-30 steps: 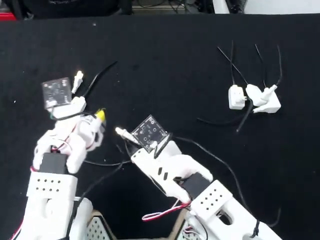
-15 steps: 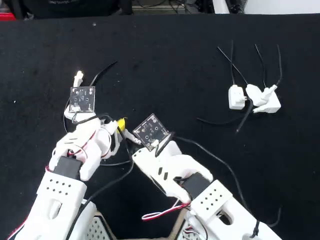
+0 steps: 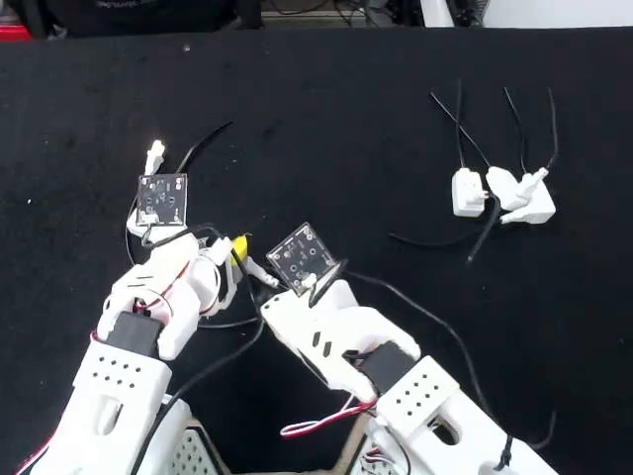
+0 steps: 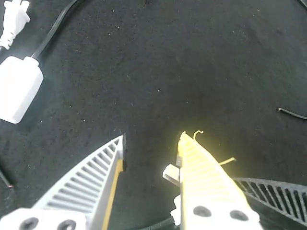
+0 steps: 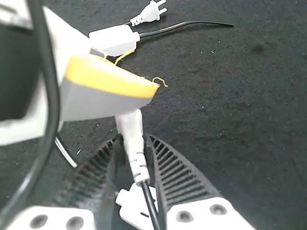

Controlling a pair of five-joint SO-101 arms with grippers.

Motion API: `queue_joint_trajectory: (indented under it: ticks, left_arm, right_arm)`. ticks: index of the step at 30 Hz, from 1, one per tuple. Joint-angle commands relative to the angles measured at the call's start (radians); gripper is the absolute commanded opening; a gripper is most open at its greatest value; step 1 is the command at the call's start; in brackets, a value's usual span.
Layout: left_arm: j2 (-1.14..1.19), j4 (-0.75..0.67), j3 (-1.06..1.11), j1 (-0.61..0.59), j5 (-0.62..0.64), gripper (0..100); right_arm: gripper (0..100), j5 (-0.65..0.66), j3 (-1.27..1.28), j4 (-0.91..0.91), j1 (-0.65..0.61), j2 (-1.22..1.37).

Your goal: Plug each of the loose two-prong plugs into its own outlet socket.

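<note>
The step in hand looks like bringing one plug to a socket, perhaps with a pass between the arms. The right end effector [image 5: 134,140] is clenched on a white held plug [image 5: 130,125], gripping it around the ribbed neck where the black cord leaves, with the prong end pointing away from the wrist. In the high view this plug sits near the middle, slightly left of and below centre.

The left end effector [image 4: 153,138] is released, its jaws partly open over bare table. Its yellow finger [image 5: 110,82] lies right over the front of the held plug (touching or just clear, the views do not settle it).

A loose plug [image 4: 14,17] lies beside a white socket [image 4: 18,88] at about 9 o'clock, near the left wrist. Two far sockets [image 3: 467,191] sit together at 2 o'clock, well apart from both arms. Whether they are already filled is too small to tell.

Both arms rise from the 6 o'clock edge. The left arm angles toward 1 o'clock and the right toward 11 o'clock, so their tips meet, with both wrists pitched down at the table.

The next move probably calls for one of two things. Either the left jaws close on the plug body before the right lets go, or the left arm braces the white socket. That socket lies free and would likely slide when the prongs are pushed in.
</note>
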Motion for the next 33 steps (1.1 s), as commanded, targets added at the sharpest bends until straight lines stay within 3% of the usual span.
queue_joint_trajectory:
  ticks: [1,11,20,25,29,33]
  left_arm:
    - [0.002,0.0,0.018,0.007,-0.003,19]
    - [0.002,-0.002,0.021,0.007,-0.005,19]
    - [0.002,0.006,-0.004,-0.004,-0.005,19]
    - [0.002,0.009,-0.019,-0.189,-0.005,19]
    - [0.002,0.051,-0.041,-0.42,-0.002,19]
    - [0.003,0.074,-0.03,-0.538,0.006,19]
  right_arm:
    - [1.1,-0.012,-0.068,-0.023,0.008,-0.035]
    - [1.1,-0.008,-0.038,0.147,0.008,-0.302]
    - [1.1,-0.006,-0.019,0.146,-0.04,-0.262]
    - [1.5,-0.006,-0.038,0.239,-0.034,-0.232]
    - [10.6,0.008,-0.042,0.379,-0.201,-0.185]
    - [12.6,0.206,-0.027,0.404,-0.342,-0.093]
